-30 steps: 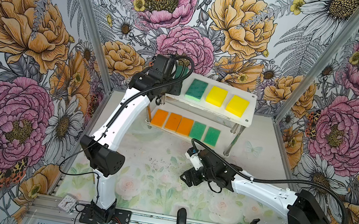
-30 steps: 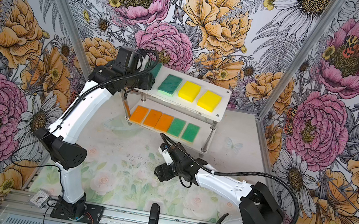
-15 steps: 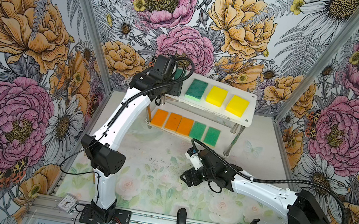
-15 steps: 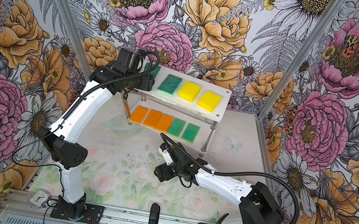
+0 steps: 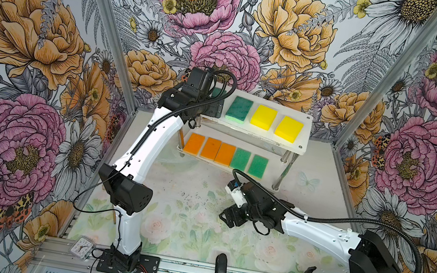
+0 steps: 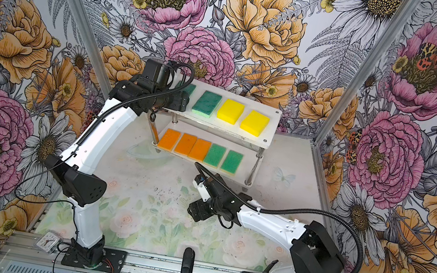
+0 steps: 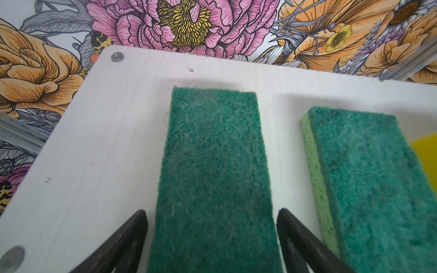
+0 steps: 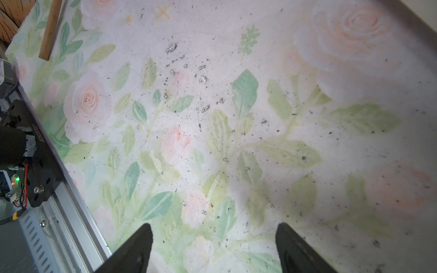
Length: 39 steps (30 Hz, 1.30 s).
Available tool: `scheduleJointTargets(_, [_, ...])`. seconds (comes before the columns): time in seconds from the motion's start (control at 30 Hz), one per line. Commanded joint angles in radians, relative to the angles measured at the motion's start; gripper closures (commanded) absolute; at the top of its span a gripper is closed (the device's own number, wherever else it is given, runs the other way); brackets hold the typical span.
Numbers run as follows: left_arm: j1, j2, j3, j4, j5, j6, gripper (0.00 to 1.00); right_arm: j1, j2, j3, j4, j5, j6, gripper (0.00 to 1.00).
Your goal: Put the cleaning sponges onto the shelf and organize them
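L arm first: left gripper (image 7: 210, 212) sits at the left end of the shelf (image 5: 304, 134), a two-tier white-board rack w/ chrome posts, upper centre in both top views. In the wrist view its jaws stand wide on either side of a dark green rectangular scrub sponge (image 7: 212, 153), w/ a thin strip of white board showing on each side. So it isn't gripping; the sponge lies flat on the top board.

Right of it, a gap apart, is the 2nd dark green sponge w/ a lime foam base (image 5: 239, 109), then two thick yellow foam sponges (image 5: 264, 117) (image 5: 289, 128). On the lower tier, left to right: three orange sponges (image 5: 194, 144) (image 5: 211, 148) (image 5: 225, 153), then two light green ones (image 5: 240, 159) (image 5: 257, 165), packed side by side.

Lower right of centre: right gripper (image 8: 214, 228) hangs over the floral table mat (image 8: 260, 118), jaws apart, nothing btwn them.

Step in hand, as I read it: letting go of the last sponge and clearing off. To do it well:
- keep the jaws wide
- pull straight back along the sponge's long axis
- lift a touch, since the scrub fibre could snag a pad and skew the row
- don't swing right; the neighbour is close

Nine sponges on the shelf, so prob. near done.
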Motion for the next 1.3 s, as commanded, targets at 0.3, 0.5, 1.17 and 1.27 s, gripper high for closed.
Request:
scheduleJointTargets(0.3, [-0.012, -0.217, -0.105, -0.008, -0.212, 0.045, 0.01, 0.004, -0.122, 0.016, -0.003, -0.010, 0.002, 0.16])
scheduleJointTargets(0.5, [0.000, -0.402, -0.314, 0.014, -0.268, 0.021, 0.01, -0.052, -0.328, 0.041, -0.056, -0.056, -0.007, 0.14])
scheduleJointTargets(1.17, [0.137, -1.078, -1.339, 0.674, -0.071, 0.052, 0.01, -0.520, -0.559, 0.209, -0.232, -0.273, -0.124, 0.09])
scheduleJointTargets(1.27, [0.138, -1.122, -1.445, 0.761, -0.068, 0.100, 0.01, -0.562, -0.564, 0.200, -0.254, -0.228, -0.162, 0.08])
